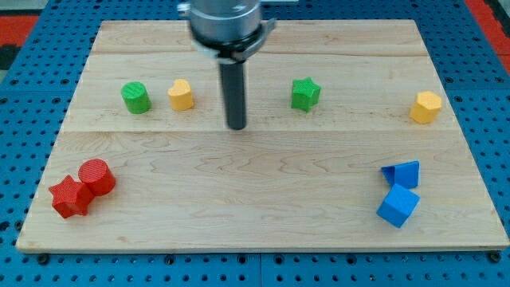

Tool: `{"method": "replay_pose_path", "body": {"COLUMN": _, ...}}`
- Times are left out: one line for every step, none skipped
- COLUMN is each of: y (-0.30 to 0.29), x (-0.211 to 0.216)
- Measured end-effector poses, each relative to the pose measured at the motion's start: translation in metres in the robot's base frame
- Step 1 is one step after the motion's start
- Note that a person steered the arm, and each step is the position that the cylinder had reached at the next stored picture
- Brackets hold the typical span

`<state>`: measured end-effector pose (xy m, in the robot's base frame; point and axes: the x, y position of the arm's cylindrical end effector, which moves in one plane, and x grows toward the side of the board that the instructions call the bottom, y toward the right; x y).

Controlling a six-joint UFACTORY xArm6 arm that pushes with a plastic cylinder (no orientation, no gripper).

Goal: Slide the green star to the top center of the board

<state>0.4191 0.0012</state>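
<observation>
The green star (pixel 304 93) lies on the wooden board (pixel 255 199), right of centre in the upper half. My tip (pixel 236 126) is the lower end of the dark rod hanging from the arm at the view's top centre. The tip is to the left of the green star and slightly below it, well apart from it. It touches no block.
A green cylinder (pixel 136 97) and a yellow block (pixel 182 94) lie left of the tip. A yellow hexagonal block (pixel 425 107) is at the right. A red star (pixel 70 197) and red cylinder (pixel 96 176) touch at bottom left. Two blue blocks (pixel 398 194) sit at bottom right.
</observation>
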Motion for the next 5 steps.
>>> {"method": "replay_pose_path", "body": {"y": 0.103, "x": -0.023}}
{"method": "replay_pose_path", "body": {"y": 0.09, "x": -0.051}}
{"method": "replay_pose_path", "body": {"y": 0.08, "x": -0.078}}
{"method": "replay_pose_path", "body": {"y": 0.072, "x": -0.101}}
{"method": "replay_pose_path", "body": {"y": 0.07, "x": -0.122}}
